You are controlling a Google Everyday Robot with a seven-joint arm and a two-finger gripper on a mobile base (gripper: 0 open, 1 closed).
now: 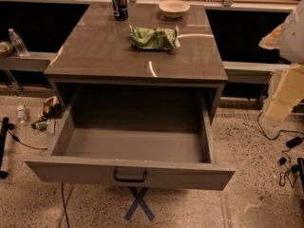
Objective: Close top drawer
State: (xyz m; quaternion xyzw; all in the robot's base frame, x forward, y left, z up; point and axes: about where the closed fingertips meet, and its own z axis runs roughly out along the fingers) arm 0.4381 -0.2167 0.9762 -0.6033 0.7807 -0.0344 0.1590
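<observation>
The drawer sticks far out of the desk, empty, so its flat front is ready for a push. The hand hangs far right, well apart. It is spread.

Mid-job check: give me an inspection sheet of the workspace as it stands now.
Surface: glossy grey-brown cabinet top, carrying clutter.
Job's things: top drawer pulled far out, nothing seen inside; dark centre handle.
Clutter: blue soda can, beige bowl, crumpled green snack bag.
Gripper: in view; pale robot arm links at right edge, apart from the drawer.
Cables: black cables on floor, right and left.
Surroundings: speckled floor, blue tape X, clear plastic bottle on left ledge.
</observation>
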